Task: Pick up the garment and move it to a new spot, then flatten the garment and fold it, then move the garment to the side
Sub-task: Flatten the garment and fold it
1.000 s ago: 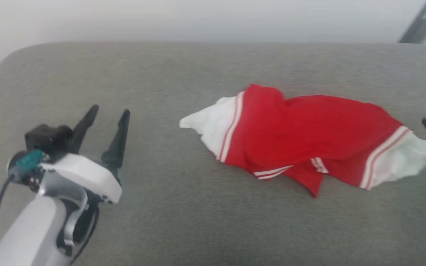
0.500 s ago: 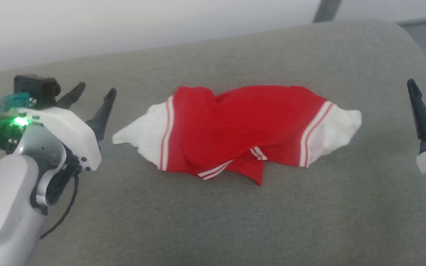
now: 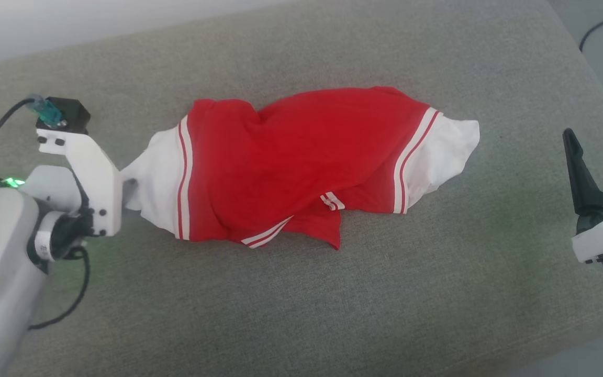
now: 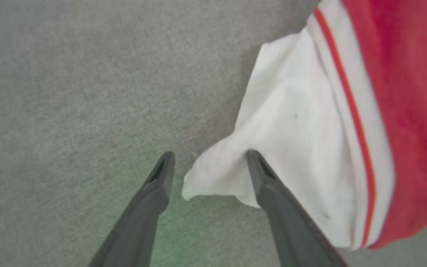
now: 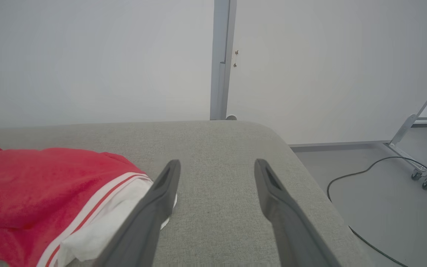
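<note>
The garment, a red shirt with white sleeves and striped bands, lies crumpled across the middle of a grey padded surface. In the left wrist view my left gripper is open, and the tip of the white left sleeve lies between its two fingers. In the head view that gripper's white housing covers its fingers at the sleeve's end. My right gripper stands open to the right of the garment, apart from the white right sleeve. In the right wrist view my right gripper has the garment at its left.
The padded surface ends in a rounded edge just beyond my right gripper. Past it is grey floor with a black cable and a wheeled metal frame. A white wall with a grey post stands behind.
The head camera has swung and tilted down, shifting the whole picture. My left gripper has moved in from beside the garment to straddle the white sleeve's tip. Both grippers stay open.
</note>
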Motion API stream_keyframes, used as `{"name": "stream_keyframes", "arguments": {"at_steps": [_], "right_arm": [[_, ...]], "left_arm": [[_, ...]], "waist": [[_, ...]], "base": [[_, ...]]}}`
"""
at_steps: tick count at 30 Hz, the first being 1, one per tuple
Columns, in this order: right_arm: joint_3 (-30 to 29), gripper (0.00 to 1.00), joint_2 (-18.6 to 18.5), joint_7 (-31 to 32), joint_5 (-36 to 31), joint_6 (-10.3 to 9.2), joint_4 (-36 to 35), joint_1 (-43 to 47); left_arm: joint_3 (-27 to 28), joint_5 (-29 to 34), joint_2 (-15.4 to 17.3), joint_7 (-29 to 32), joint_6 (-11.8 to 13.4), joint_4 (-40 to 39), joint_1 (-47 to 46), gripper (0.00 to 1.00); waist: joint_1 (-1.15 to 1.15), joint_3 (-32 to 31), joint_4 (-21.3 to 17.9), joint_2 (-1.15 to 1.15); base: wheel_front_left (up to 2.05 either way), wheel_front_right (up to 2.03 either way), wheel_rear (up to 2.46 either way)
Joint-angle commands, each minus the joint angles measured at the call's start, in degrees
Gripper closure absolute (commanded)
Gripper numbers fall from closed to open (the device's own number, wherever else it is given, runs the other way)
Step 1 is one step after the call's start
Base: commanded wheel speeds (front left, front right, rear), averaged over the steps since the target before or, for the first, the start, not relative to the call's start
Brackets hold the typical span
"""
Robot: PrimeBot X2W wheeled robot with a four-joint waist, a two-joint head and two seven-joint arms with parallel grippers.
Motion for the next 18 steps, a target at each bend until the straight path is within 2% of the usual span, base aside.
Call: {"name": "stream_keyframes", "arguments": {"at_steps": [1, 8, 9, 10, 11, 18], "right_arm": [[0.0, 0.00, 0.3, -0.3, 0.6, -0.01, -0.1, -0.2], [0.3, 0.00, -0.2, -0.6, 1.6, 0.00, 0.4, -1.5], [0.3, 0.00, -0.4, -0.7, 1.6, 0.00, 0.6, -1.7], [0.3, 0.00, -0.4, -0.6, 1.6, 0.00, 0.7, -1.9], [0.2, 0.00, -0.5, -0.6, 1.7, 0.00, 0.9, -2.1], [-0.7, 0.00, -1.2, -0.7, 2.0, -0.01, 1.2, -2.3]], "left_arm": [[-0.2, 0.7, 0.4, 1.2, 0.9, 1.2, -1.6, 0.00], [-1.4, -0.7, -1.8, 5.7, 2.1, 7.2, -2.9, 0.00], [-1.5, -1.1, -2.4, 5.9, 2.1, 7.9, -2.9, 0.17], [-1.7, -1.3, -2.9, 6.1, 2.0, 8.5, -3.0, 0.65], [-1.8, -1.7, -3.5, 6.4, 1.9, 9.2, -2.9, 1.00], [-2.6, -2.4, -4.4, 8.3, 1.4, 10.8, -3.0, 1.00]], "waist": [[0.00, 1.0, -0.4, 0.00], [0.00, 2.7, -0.3, 0.00], [0.00, 2.9, -0.2, 0.00], [0.00, 3.0, -0.1, 0.00], [0.00, 3.2, 0.0, 0.00], [0.00, 3.2, 1.5, 0.00]], "base": [[0.00, 0.00, 0.00], [0.00, 0.00, 0.00], [0.00, 0.00, 0.00], [0.00, 0.00, 0.00], [0.00, 0.00, 0.00], [0.00, 0.00, 0.00]]}}
